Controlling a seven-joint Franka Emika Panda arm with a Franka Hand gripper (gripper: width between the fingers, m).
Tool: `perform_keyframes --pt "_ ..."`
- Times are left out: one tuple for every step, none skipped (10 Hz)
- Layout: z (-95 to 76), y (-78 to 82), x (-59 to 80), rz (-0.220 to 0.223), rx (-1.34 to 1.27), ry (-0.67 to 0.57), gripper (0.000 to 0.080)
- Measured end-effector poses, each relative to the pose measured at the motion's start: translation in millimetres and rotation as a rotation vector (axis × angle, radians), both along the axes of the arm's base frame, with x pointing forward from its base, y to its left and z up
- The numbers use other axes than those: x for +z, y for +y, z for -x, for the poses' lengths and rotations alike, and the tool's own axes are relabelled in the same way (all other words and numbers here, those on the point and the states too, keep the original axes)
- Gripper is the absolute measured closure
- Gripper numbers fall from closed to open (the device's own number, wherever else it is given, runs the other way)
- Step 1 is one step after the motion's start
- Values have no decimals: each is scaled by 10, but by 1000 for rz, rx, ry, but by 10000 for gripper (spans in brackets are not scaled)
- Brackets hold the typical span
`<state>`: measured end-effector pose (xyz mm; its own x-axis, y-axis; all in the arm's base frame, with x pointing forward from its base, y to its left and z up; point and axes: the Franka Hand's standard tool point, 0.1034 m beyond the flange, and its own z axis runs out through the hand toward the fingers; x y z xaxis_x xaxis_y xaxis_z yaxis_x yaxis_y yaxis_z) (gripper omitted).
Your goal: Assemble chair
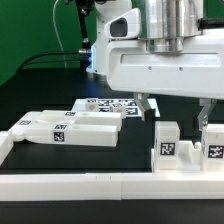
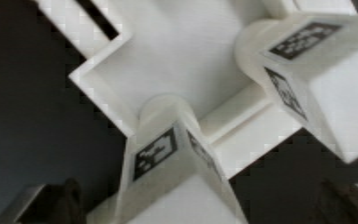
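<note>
Closest to us, along the bottom of the exterior view, runs the long white rail [image 1: 90, 186]. Just behind it, at the lower right of that frame, stands the chair part. It shows two small blocks with black-and-white tags, the left block [image 1: 166, 146] and the right block [image 1: 213, 150]. They sit side by side in a line across the frame. The wrist view shows both blocks sticking up from one flat white slab [image 2: 167, 70].

The gripper [image 1: 176, 112] hangs right above the blocks. Its fingers [image 1: 148, 106] are spread wide apart and hold nothing. The fingers open at a slant to the line that the two blocks make. The left block sits under the gap between the fingers, so I think the next move is a straight drop down onto it.

Farther back, at the middle left of the exterior view, two white bars [image 1: 60, 130] lie flat, well apart from the gripper. Behind them lies the marker board [image 1: 105, 104].
</note>
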<state>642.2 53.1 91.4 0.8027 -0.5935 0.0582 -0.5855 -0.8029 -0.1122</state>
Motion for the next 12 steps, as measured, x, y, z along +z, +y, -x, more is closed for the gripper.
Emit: perform_keyframes --pt "7 -48 -26 25 127 -2 151" --pt "10 -105 -50 45 247 -4 151" --pt "-9 -121 -79 80 361 -16 151" --pt "-8 -108 -83 68 288 -14 151" --pt "-7 -116 -85 70 290 -13 282" --pt "-7 -114 -85 67 270 -12 282" --pt "-7 -108 -87 55 177 -9 422" --pt "-7 -109 -87 51 143 -8 517" --pt "-7 -99 -84 37 37 -1 517" --pt "-11 -88 -77 25 -60 5 517" --pt "-16 -91 -72 7 -192 10 517" --pt "-12 -82 -71 -17 -404 19 517"
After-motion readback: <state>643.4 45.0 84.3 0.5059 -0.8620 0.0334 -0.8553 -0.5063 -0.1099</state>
